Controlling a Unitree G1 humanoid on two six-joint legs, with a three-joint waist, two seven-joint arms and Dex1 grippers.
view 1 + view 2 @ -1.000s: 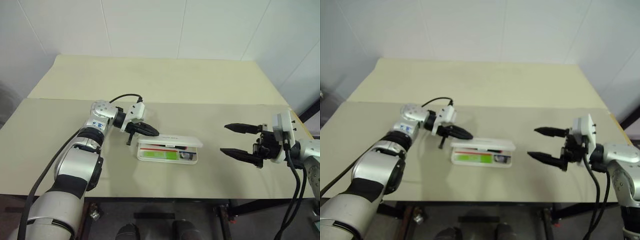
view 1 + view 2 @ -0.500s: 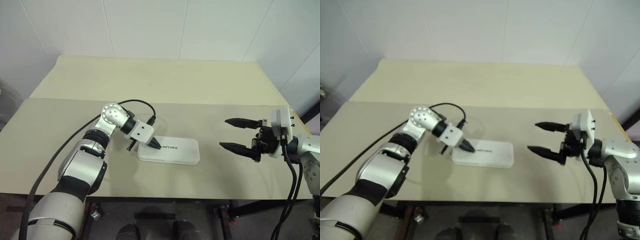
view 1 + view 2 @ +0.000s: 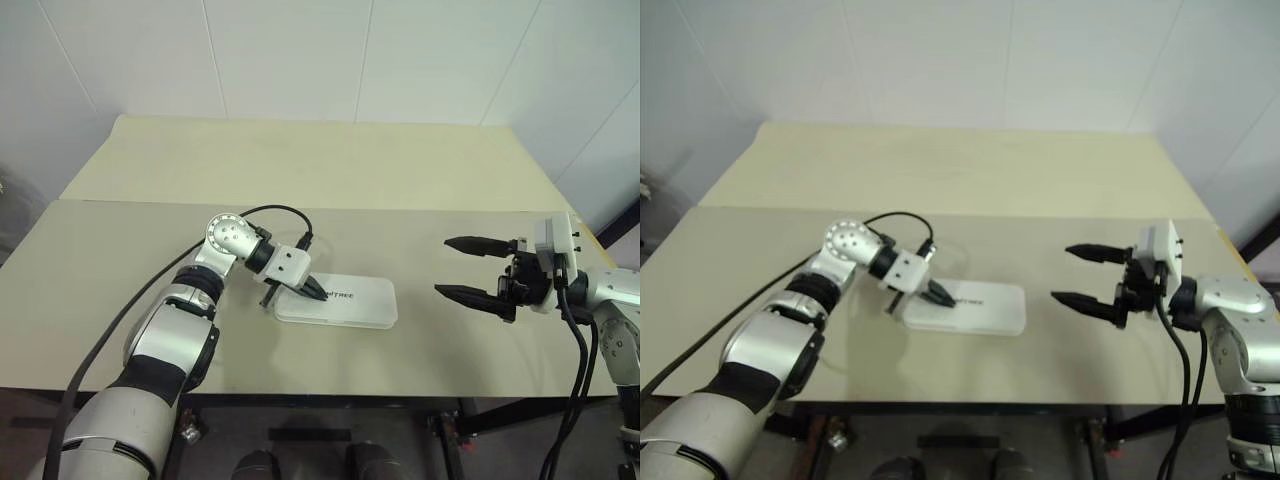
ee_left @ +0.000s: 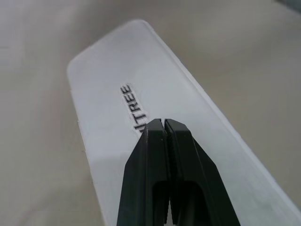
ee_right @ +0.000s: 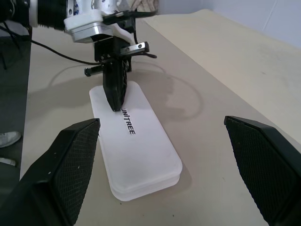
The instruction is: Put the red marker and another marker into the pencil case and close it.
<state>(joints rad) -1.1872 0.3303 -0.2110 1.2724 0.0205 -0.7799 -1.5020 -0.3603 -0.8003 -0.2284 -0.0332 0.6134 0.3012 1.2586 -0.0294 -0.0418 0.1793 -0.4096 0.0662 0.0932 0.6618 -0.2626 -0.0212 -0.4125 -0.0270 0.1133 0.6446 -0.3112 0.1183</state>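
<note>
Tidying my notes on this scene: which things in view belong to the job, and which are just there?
Job:
- white rounded plastic pencil case, lid down
- left end effector, shut, on the lid
- right end effector, open, apart

Just there:
- beige table

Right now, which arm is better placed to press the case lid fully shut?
Left. Its tool, fingers together, is already tipped down onto the lid of the white case, at the end nearer that arm. The right tool hangs open, off to the side, well clear of the case.
</note>
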